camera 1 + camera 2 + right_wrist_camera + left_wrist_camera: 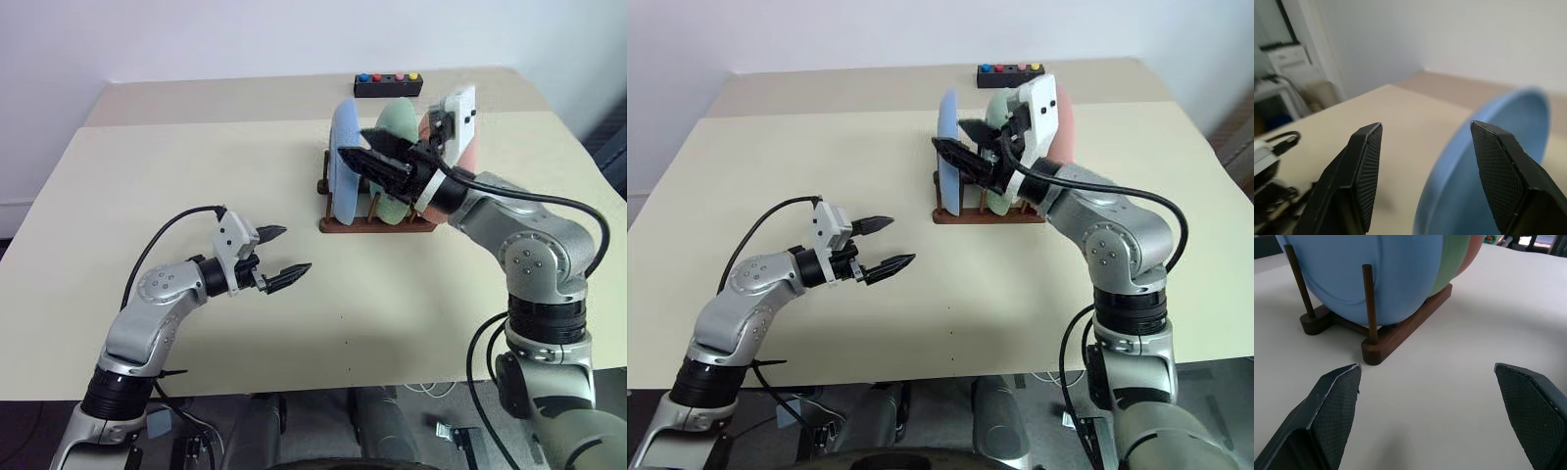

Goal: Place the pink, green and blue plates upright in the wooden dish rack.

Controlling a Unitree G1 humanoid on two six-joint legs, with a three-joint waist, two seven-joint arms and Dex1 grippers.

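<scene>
All three plates stand upright in the wooden dish rack at the table's far middle. The blue plate is nearest my left side, then the green plate, then the pink plate, which my right arm partly hides. My right gripper hovers part open beside the blue plate, holding nothing. My left gripper stands open over bare table, a short way in front of the rack and to its left. The left wrist view looks at the rack's rail and pegs from close by.
A black box with coloured buttons sits behind the rack near the table's far edge. The beige table spreads wide to the left and in front of the rack. A cable loops off each arm.
</scene>
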